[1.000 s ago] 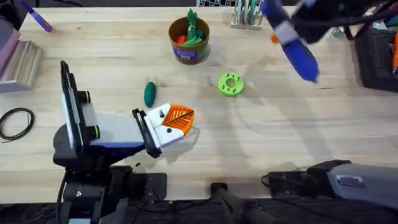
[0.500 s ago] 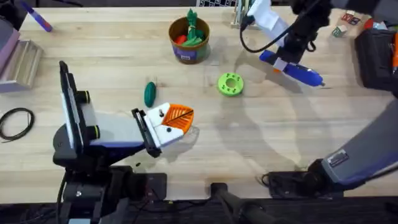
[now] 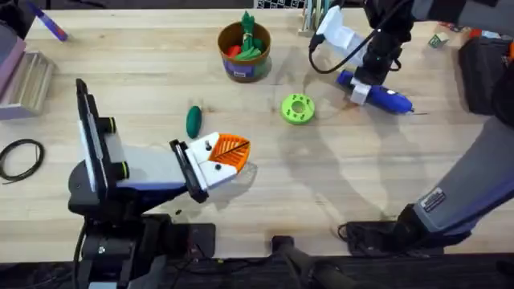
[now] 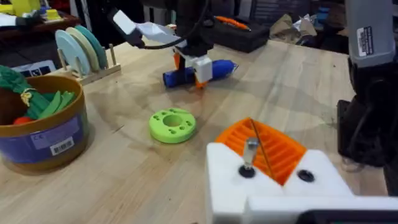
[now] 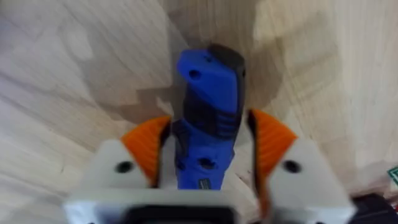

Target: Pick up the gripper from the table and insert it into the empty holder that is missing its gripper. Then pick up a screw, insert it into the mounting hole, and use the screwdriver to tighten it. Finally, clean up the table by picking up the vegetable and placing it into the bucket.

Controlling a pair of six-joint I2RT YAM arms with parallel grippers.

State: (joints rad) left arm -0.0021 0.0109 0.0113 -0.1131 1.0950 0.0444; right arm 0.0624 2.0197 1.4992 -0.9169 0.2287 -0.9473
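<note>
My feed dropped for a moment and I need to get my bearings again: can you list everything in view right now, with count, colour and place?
screwdriver: 1, blue, lying on the table at far right, between the right gripper's pads
bucket: 1, brown-gold rim, blue-purple side, far centre, with green and red toy vegetables inside
vegetable: 1, dark green, on the table just beyond the left gripper
disc with holes: 1, bright green, centre, right of the bucket
plate rack: 1, pale plates, far edge
cable loop: 1, black, left edge
table: 1, light wood
left gripper: 1, white with orange pads, low at centre left
right gripper: 1, white with orange pads, around the screwdriver
</note>
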